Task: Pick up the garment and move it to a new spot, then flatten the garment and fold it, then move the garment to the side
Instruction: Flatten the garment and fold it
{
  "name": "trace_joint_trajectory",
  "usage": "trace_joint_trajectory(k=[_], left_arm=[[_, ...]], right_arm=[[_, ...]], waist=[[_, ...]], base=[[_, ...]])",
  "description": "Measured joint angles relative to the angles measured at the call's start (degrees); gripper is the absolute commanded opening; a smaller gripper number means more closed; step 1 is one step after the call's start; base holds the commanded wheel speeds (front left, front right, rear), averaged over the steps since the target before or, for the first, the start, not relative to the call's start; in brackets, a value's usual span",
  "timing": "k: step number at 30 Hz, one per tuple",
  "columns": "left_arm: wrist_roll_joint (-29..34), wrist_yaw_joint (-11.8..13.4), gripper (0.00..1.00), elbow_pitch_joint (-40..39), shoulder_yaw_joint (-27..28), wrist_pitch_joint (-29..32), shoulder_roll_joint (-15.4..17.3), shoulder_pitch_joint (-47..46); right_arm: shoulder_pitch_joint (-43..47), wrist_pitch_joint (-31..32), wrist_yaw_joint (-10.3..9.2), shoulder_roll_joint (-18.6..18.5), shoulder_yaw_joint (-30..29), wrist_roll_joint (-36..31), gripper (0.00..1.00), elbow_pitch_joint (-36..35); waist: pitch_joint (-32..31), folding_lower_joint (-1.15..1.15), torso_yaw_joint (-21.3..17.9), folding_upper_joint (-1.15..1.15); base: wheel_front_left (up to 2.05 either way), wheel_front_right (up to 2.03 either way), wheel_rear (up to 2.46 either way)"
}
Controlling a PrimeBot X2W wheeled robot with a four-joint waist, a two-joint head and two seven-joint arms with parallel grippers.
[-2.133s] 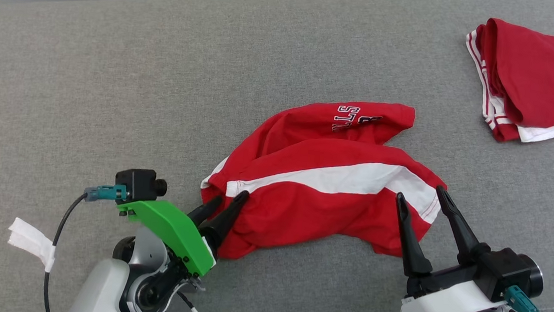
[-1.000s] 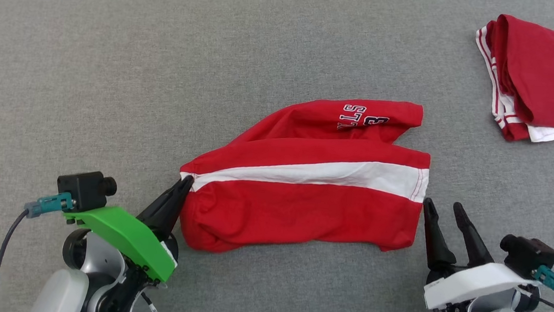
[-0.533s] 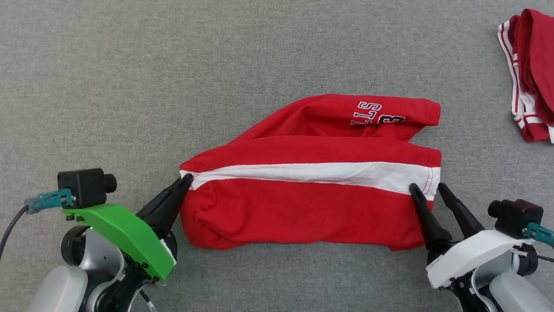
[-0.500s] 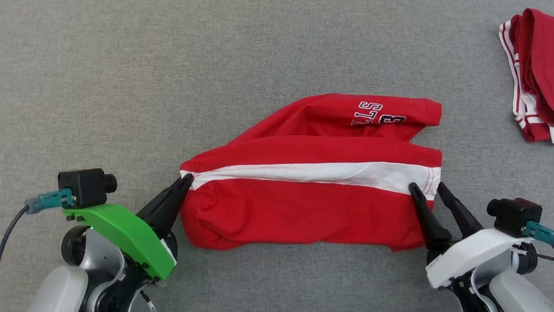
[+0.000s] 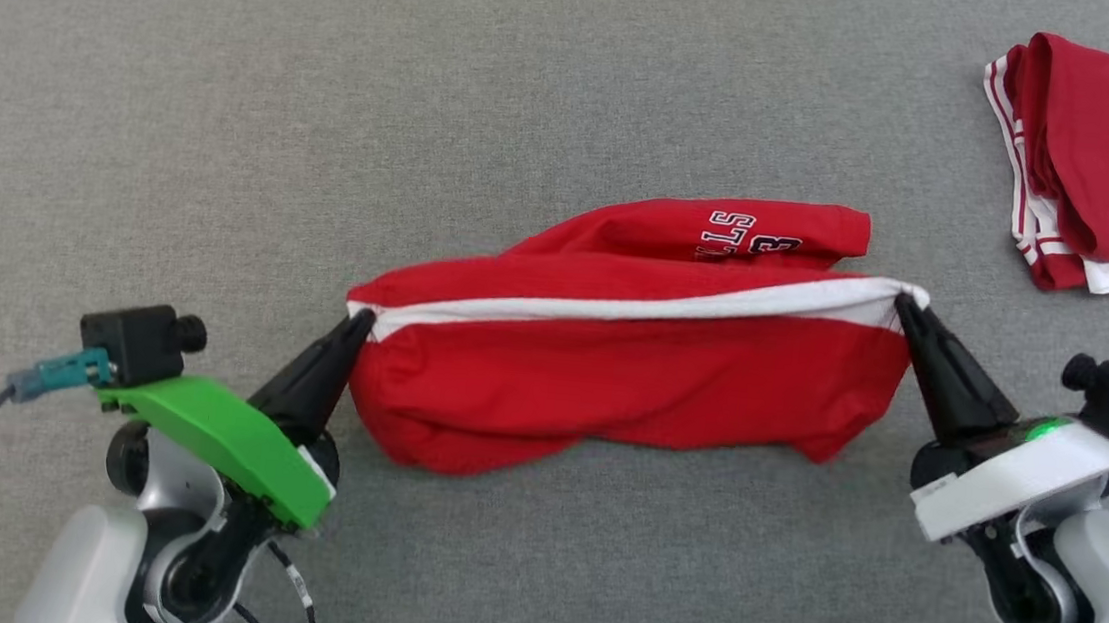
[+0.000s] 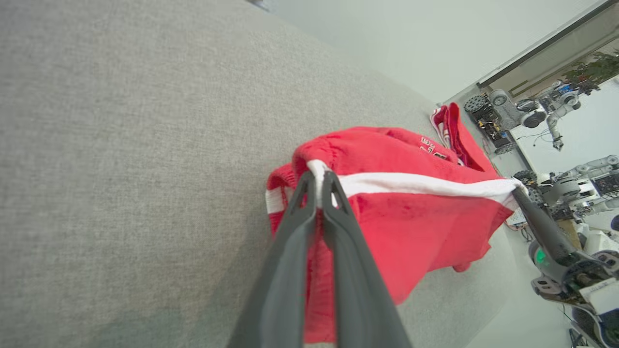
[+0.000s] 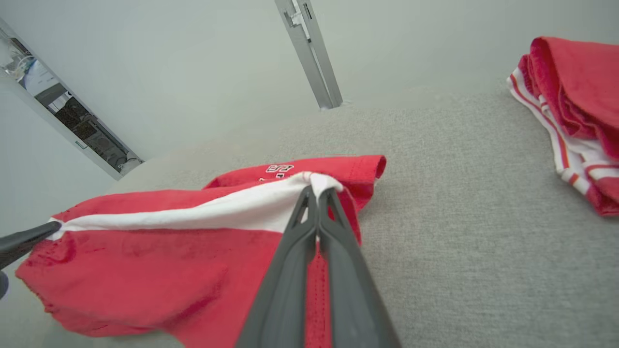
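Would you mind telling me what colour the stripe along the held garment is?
White stripe on a red garment; clearest in the head view.

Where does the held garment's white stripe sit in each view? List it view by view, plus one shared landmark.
Head view: white stripe crosses the garment at centre.
Left wrist view: stripe runs centre to right.
Right wrist view: stripe runs left to centre.
Shared landmark: folded red clothes.

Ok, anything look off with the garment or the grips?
Grips look fine: left end effector and right end effector each pinch an end of the white stripe, taut between them. The garment is not flat: its lettered part lies skewed behind, and the red cloth below sags in folds.
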Motion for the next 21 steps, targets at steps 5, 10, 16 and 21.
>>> trace_joint_trajectory(k=[5,10,16,21], left_arm=[[-4.89,-0.35,0.0,-5.83,3.07,3.03,0.77,-8.0],[-6.35,-0.35,0.0,-8.65,3.3,6.69,1.46,-23.4],[-2.42,-1.27,0.0,-2.2,1.25,5.13,0.91,-46.69],[1.98,-1.69,0.0,5.9,-2.38,-3.49,0.91,-62.89]], right_arm=[[-4.63,0.0,0.01,-2.64,-5.31,2.29,0.0,-7.45],[-16.13,0.0,0.01,-5.97,-6.91,4.2,0.0,-8.14],[-35.71,0.0,0.01,-7.6,-7.86,3.03,0.0,-0.32],[-52.11,0.0,0.01,-6.8,-9.34,-1.75,0.0,3.99]], waist=[[0.83,0.0,-0.91,0.0],[3.59,0.0,-1.28,0.0],[8.58,0.0,-1.69,0.0],[13.39,0.01,-2.25,0.0]], base=[[0.0,0.0,0.0],[0.0,0.0,0.0],[0.0,0.0,0.0],[0.0,0.0,0.0]])
